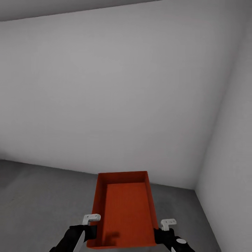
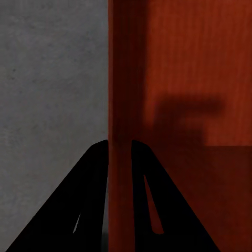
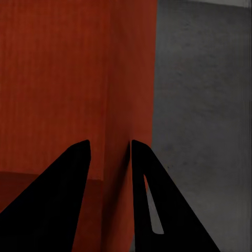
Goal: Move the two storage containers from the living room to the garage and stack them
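Holding one storage container [image 1: 123, 210] by its two long walls, I keep the left gripper [image 2: 119, 157] and right gripper [image 3: 109, 152] each pinched over a rim, above the garage floor [image 1: 42, 196]. Uneven release could tip it, I judge. White walls [image 1: 115, 98] meet in a corner just ahead, limiting forward travel.

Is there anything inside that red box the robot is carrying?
No. In the head view the storage container is open-topped, and its floor shows only bare red surface and a shadow.
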You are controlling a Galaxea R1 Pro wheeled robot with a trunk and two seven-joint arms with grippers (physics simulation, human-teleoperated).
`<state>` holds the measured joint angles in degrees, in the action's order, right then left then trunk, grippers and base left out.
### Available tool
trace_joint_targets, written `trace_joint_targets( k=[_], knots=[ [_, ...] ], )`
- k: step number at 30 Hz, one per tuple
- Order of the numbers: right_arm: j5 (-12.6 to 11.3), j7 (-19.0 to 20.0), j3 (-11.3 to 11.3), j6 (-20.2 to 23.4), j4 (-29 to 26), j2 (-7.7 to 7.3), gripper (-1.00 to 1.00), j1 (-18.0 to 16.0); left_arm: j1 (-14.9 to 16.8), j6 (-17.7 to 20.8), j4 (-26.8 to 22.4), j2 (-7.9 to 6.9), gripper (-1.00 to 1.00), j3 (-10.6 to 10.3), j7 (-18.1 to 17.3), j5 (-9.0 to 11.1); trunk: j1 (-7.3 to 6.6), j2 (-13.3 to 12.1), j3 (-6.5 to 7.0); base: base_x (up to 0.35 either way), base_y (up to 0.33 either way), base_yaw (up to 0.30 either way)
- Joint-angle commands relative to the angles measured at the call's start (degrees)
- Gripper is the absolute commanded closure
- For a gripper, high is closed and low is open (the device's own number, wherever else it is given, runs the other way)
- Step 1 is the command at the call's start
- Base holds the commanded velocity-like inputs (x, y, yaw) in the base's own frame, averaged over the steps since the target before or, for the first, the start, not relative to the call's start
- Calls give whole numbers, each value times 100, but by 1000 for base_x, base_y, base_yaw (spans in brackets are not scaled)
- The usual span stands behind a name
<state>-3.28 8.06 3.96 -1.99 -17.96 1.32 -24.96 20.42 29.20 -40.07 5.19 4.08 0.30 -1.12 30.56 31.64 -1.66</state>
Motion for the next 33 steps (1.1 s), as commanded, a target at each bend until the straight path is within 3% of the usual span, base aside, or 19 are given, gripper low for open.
trace_joint_targets(
  k=[1,18,26,33],
  knots=[
    [-32,12,157,-21,29,132,100,-1,6,-477,-80,246,100,40,-13,42,6,11,-15,327,0,-287],
    [-32,17,157,-21,29,132,100,-1,6,-476,-80,250,100,40,-13,42,6,11,-57,327,0,-283],
    [-24,19,157,-22,29,132,100,-1,6,-477,-80,249,100,40,-13,42,6,11,-59,322,0,-37],
    [-15,20,157,-29,37,132,100,-1,6,-477,-80,246,100,40,-13,42,6,11,-59,65,0,-1]
  ],
)
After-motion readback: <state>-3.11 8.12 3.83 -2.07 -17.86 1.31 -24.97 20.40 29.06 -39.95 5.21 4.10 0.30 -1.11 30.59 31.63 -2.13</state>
